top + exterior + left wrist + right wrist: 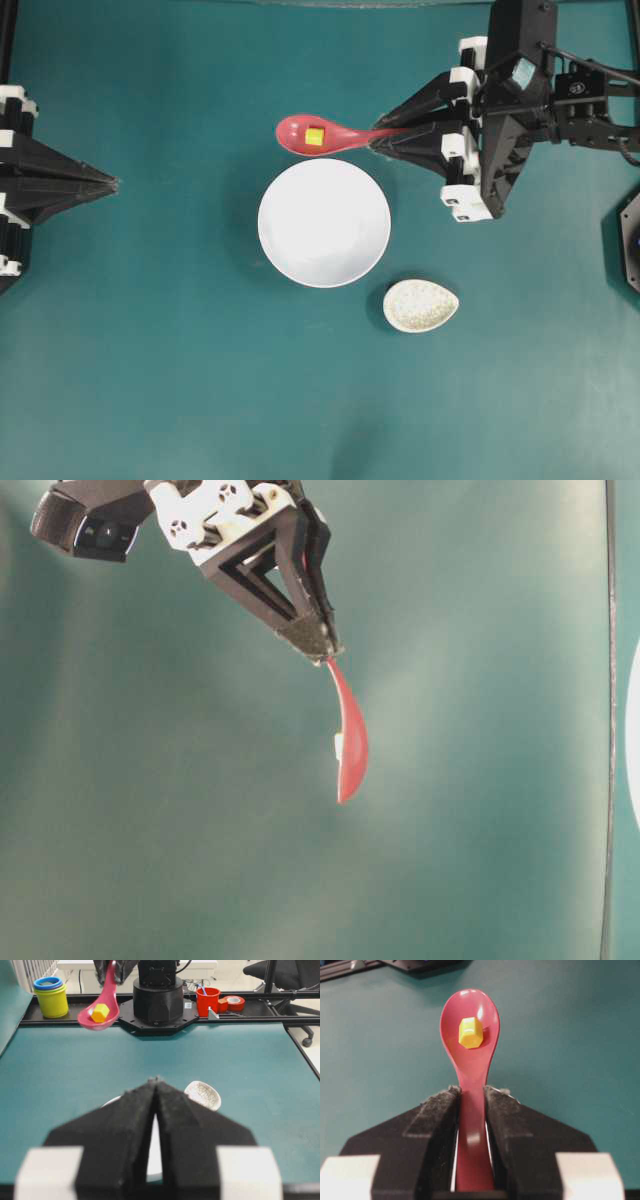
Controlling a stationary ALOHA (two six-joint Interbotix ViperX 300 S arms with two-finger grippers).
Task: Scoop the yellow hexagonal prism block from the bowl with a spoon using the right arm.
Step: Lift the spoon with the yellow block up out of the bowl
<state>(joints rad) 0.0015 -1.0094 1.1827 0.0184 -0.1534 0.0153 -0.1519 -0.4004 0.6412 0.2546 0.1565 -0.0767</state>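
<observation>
My right gripper [385, 137] is shut on the handle of the pink-red spoon [330, 135] and holds it level in the air, just beyond the far rim of the white bowl [324, 222]. The yellow hexagonal block [314, 137] lies in the spoon's scoop. The right wrist view shows the gripper [471, 1091] clamping the handle, with the block [470, 1032] in the scoop of the spoon [470, 1015]. The bowl holds nothing. My left gripper [112, 183] is shut and empty at the left edge, and it hides most of the bowl in the left wrist view [156, 1081].
A small speckled beige oval dish [420, 305] sits to the lower right of the bowl. In the left wrist view, stacked yellow and blue cups [50, 996], a red cup [208, 1001] and a tape roll [233, 1002] stand beyond the table's far edge.
</observation>
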